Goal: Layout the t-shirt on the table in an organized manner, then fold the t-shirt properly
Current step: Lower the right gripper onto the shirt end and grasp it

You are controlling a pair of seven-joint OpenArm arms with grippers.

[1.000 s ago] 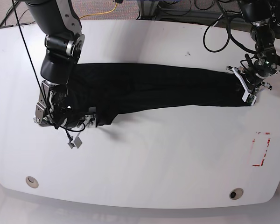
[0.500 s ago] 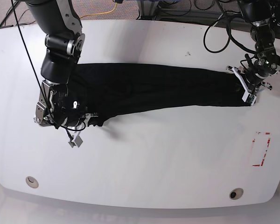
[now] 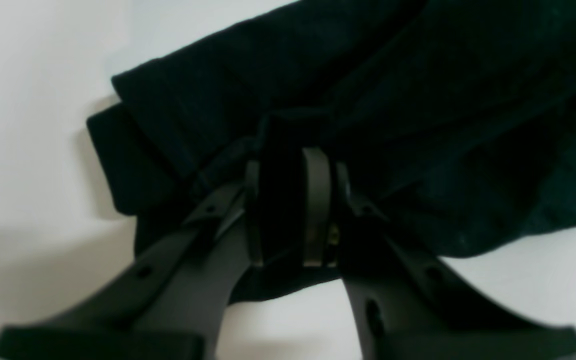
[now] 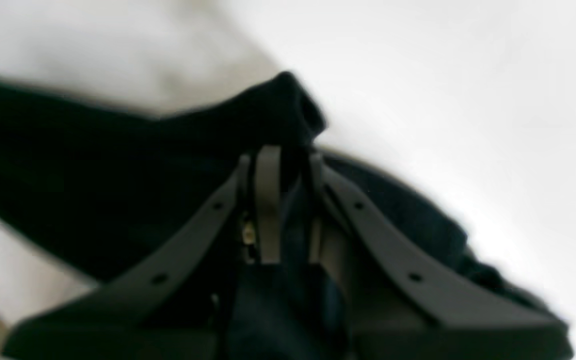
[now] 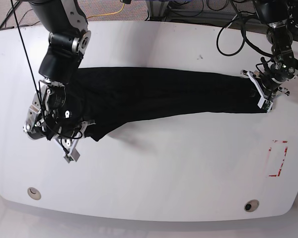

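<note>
Both grippers: left gripper [image 3: 288,210] and right gripper [image 4: 288,200] clamped the t-shirt [image 5: 159,96] (opposite ends).
Risk: uneven pulling could have slipped cloth free.

Overhead base view, two close wrist views
</note>
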